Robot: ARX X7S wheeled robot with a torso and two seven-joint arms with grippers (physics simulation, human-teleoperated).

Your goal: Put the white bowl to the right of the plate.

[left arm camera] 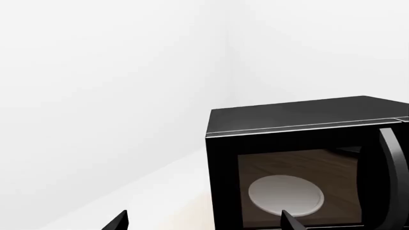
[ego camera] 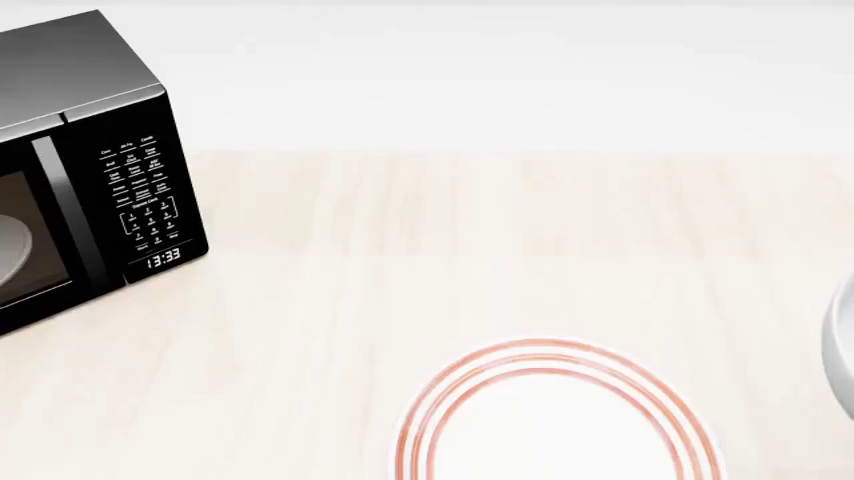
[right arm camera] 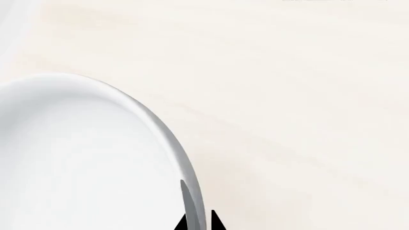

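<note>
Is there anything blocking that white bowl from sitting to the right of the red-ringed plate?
Nothing visible does. The white bowl already shows at the head view's right edge, to the right of the plate, with bare table between them. The right gripper straddles its rim. The microwave stands far off to the left.

A simulated kitchen: black microwave (ego camera: 87, 165) and plate (ego camera: 554, 420) on pale wooden counter (ego camera: 467, 260).

A black microwave (left arm camera: 307, 163) with a pale dish (left arm camera: 285, 194) inside, beyond the left hand's (left arm camera: 203, 221) fingertips (left arm camera: 290, 221).
</note>
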